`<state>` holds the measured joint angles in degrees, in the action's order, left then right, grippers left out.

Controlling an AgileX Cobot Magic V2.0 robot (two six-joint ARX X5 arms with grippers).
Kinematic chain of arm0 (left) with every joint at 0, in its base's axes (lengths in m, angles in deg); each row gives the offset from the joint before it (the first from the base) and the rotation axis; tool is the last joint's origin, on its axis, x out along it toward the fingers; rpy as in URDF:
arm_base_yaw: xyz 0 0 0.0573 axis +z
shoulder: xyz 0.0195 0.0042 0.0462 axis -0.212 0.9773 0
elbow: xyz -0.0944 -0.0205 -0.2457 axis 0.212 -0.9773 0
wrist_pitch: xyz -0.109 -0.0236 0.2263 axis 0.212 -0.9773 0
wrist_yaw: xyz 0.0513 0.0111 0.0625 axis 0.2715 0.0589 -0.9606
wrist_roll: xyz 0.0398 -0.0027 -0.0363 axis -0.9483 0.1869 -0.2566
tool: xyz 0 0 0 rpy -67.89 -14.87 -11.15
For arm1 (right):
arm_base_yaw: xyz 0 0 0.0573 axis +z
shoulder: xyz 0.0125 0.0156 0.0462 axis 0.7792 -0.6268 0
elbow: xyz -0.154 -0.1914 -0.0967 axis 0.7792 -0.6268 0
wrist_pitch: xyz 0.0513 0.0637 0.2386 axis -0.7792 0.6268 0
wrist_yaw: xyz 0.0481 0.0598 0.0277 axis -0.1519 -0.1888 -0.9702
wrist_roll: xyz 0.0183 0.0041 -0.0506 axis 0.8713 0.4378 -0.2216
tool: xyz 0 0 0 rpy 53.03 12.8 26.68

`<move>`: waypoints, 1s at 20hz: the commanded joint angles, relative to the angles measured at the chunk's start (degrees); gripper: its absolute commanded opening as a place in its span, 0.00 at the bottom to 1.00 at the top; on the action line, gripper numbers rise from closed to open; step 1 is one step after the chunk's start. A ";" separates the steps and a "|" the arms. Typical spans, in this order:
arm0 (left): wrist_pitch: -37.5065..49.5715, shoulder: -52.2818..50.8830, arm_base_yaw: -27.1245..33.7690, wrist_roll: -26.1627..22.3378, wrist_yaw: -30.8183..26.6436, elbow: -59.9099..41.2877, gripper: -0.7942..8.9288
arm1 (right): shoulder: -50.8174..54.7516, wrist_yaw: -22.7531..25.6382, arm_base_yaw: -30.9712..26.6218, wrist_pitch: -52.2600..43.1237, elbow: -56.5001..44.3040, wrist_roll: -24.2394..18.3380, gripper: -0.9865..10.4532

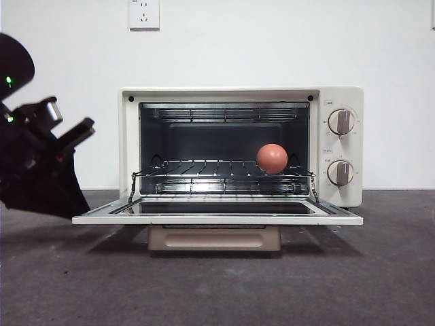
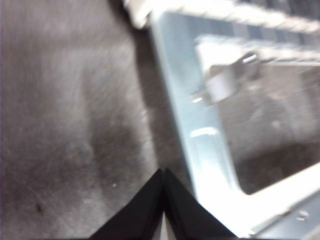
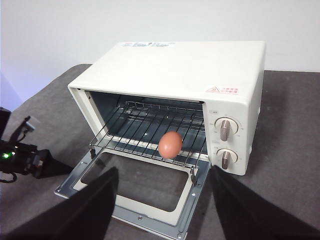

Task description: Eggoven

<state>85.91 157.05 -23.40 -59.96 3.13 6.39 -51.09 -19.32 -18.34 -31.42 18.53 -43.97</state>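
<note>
Standing on a dark grey table (image 1: 217, 285) before a white wall (image 1: 272, 41), toaster oven (image 1: 340, 95) open, egg (image 1: 272, 157) on rack; left gripper (image 2: 164, 172) closed, empty; right gripper's (image 3: 165, 200) jaws spread, empty.

Reddish-brown smooth eggs (image 1: 272, 158): one
Cream boxy toaster ovens (image 1: 340, 95): one
Round oven knobs (image 1: 340, 122): two
Wire racks (image 1: 204, 170): one
White wall sockets (image 1: 144, 13): one

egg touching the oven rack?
Touching. Right wrist view shows the egg resting on the wire rack of the toaster oven; front view agrees.

Left gripper (image 2: 163, 172) closed, right gripper (image 3: 162, 200) parted.
</note>
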 commanded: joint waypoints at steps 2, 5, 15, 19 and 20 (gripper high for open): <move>2.84 3.13 -0.22 0.13 1.40 0.33 0.09 | -0.22 0.28 0.42 -0.42 0.50 -0.44 0.34; 4.35 4.39 -0.50 0.26 3.34 0.33 0.09 | -0.22 0.50 0.39 -0.42 0.50 -0.37 0.34; 9.53 6.69 0.35 3.87 12.90 0.33 0.09 | -0.22 1.57 0.42 -0.42 0.50 -0.28 0.34; 17.03 6.67 1.57 10.08 16.76 0.35 0.09 | -0.22 1.55 0.42 -0.39 0.50 -0.26 0.34; 19.58 6.67 1.88 12.31 16.96 0.35 0.09 | -0.22 1.55 0.42 -0.39 0.50 -0.26 0.34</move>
<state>102.53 163.15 -20.86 -50.43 17.54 5.75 -51.09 -17.84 -18.30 -31.42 18.53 -43.97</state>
